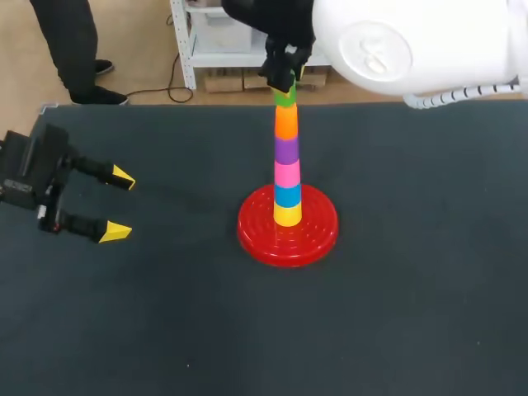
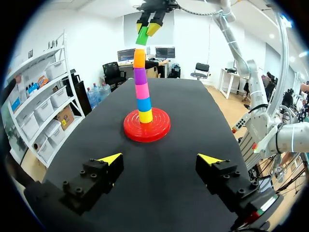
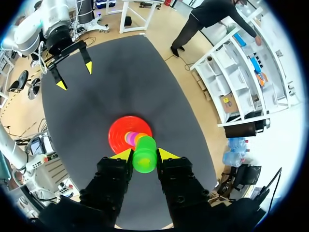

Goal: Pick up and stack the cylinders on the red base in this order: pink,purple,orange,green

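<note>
The green cylinder (image 1: 285,96) sits at the top of the column, directly above the orange cylinder (image 1: 286,122) and tilted in the left wrist view. Whether it is fully seated cannot be determined. Below orange come the purple cylinder (image 1: 286,150) and the pink cylinder (image 1: 287,173), then a blue piece (image 1: 287,195) and a yellow piece (image 1: 287,215) on the red base (image 1: 256,235). Judged status: five cylinders placed; the green one remains to be seated and released.

The right gripper (image 3: 145,153) is clamped on the green cylinder, one finger on each side. The left gripper (image 1: 120,205) has its fingers spread wide, holds nothing, and is well apart from the base.
</note>
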